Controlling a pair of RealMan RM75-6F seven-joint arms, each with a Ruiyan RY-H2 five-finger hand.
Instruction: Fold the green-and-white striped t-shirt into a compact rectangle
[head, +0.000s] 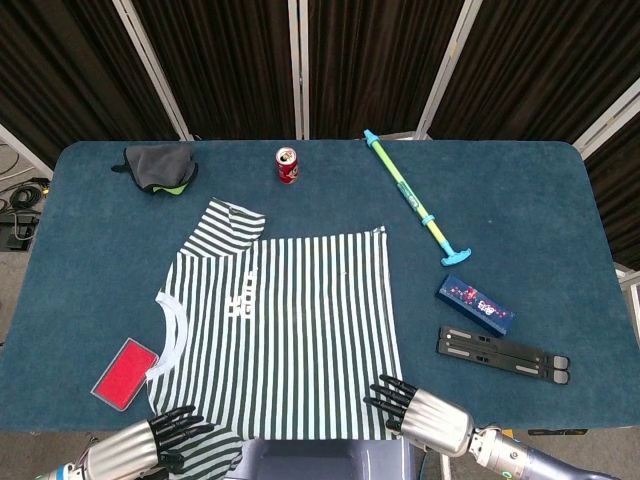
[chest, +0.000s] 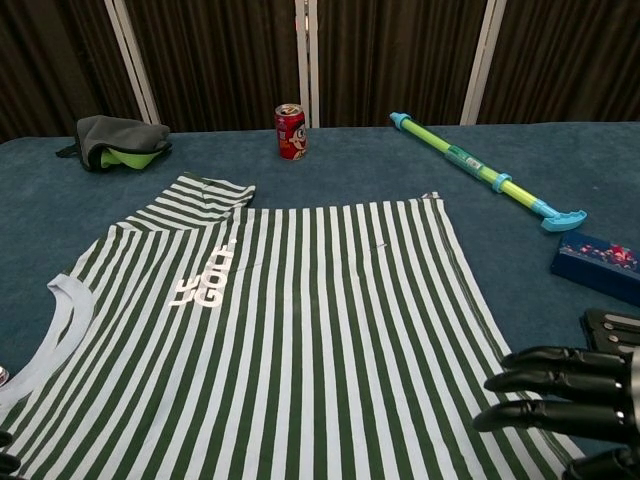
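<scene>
One striped t-shirt (head: 280, 325) lies flat; left robot hand (head: 140, 450) and right robot hand (head: 420, 415) grip its near edge.

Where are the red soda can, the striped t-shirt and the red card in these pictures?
red soda can (head: 288, 165): head view, on its side wall.
striped t-shirt (head: 290, 330): head view, on the middle of its chest.
red card (head: 123, 373): head view, on its red face.
</scene>
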